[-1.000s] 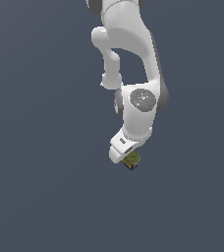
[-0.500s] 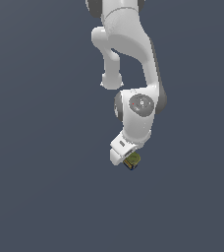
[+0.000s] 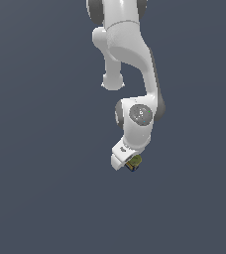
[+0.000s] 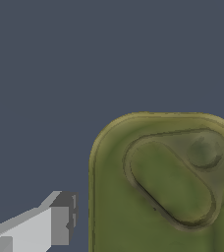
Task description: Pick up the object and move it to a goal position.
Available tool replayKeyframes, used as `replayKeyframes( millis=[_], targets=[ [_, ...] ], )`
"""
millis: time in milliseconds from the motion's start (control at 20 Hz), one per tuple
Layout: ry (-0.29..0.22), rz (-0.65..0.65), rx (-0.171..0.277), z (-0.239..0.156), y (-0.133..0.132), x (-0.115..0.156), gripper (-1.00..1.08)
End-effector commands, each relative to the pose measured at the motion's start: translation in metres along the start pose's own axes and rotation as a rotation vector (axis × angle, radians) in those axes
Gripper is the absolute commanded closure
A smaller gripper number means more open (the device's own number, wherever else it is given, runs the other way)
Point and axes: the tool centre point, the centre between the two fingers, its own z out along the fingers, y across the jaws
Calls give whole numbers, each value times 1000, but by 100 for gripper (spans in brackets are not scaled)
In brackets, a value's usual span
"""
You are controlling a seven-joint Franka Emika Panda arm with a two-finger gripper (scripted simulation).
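Note:
The object (image 3: pixel 134 161), a small tin can with an olive-green top and a blue-and-yellow side, lies on the grey floor right under the white arm's hand. My gripper (image 3: pixel 128 161) is down over it, and the hand hides most of the can in the exterior view. In the wrist view the object's (image 4: pixel 168 187) olive top with its pressed oval looms large. One grey-tipped finger (image 4: pixel 60 224) stands beside the can's long edge with a narrow gap between them. The other finger is out of view. The jaws stand open around the can.
A plain dark grey floor (image 3: pixel 45 198) lies all around. The arm's white links (image 3: pixel 135 59) rise above the can toward the top of the exterior view.
The arm's elbow and wrist have sunk lower, bringing the hand down over the can. The can has stayed where it lay.

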Motion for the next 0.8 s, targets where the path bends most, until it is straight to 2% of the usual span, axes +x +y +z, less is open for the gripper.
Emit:
replayKeyframes(
  millis=[0, 750],
  targets=[
    [1, 0, -1, 0, 0, 1, 108],
    [0, 0, -1, -5, -1, -2, 108]
  ],
)
